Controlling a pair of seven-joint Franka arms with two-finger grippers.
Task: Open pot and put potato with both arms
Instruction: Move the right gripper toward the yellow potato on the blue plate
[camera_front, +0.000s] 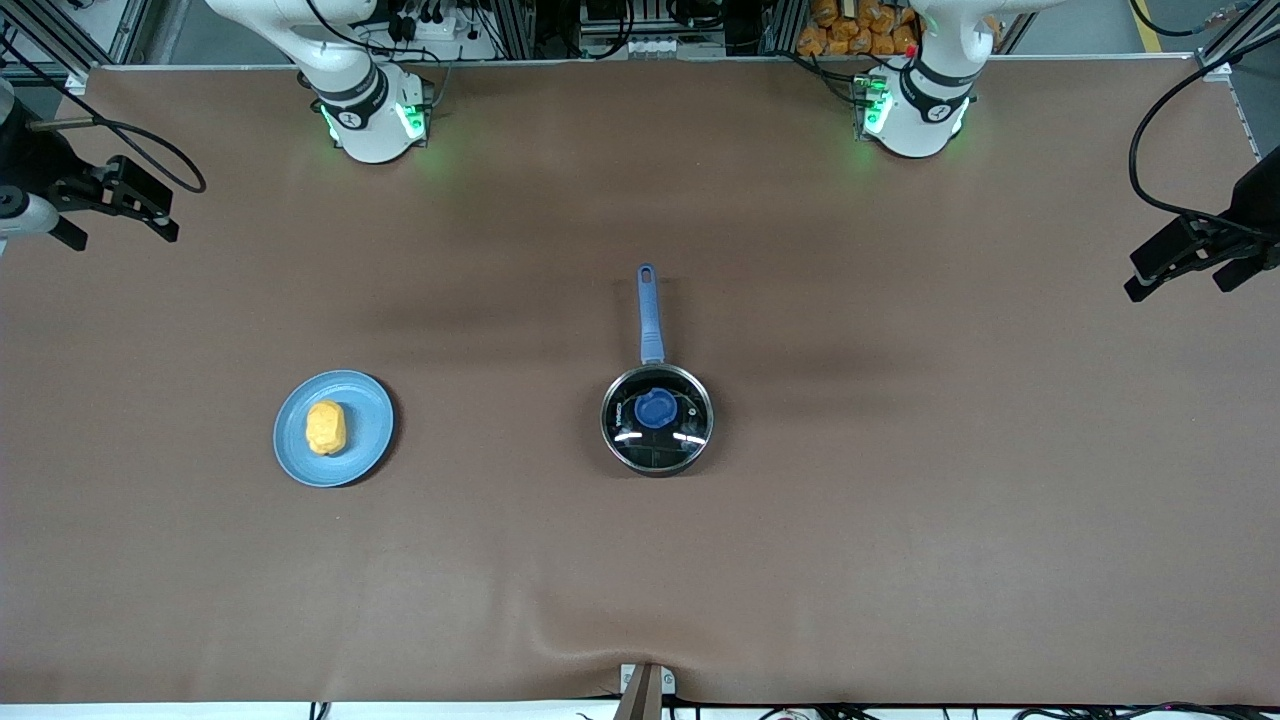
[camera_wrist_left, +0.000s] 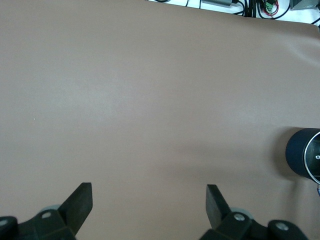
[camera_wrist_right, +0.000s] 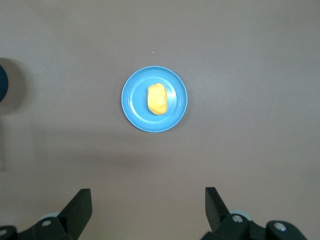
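1. The left pincer (camera_wrist_left: 149, 202) hangs spread and empty over bare brown bench (camera_front: 900, 520) at its arm's end.
2. The right pincer (camera_wrist_right: 148, 205) hangs spread and empty at its own end.
3. Below it, the bumpy oval potato (camera_wrist_right: 157, 99) lies on a smooth round blue plate (camera_wrist_right: 175, 114).
4. Mid-bench, well apart from both pincers, the round black pot (camera_front: 657, 420) wears its glass lid (camera_front: 680, 445); its straight blue handle (camera_front: 650, 315) points toward the bases.

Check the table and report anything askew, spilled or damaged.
Nothing stands out. The pot sits upright with its lid seated squarely; the potato lies whole on the blue plate. The left gripper and right gripper are open and hold nothing.
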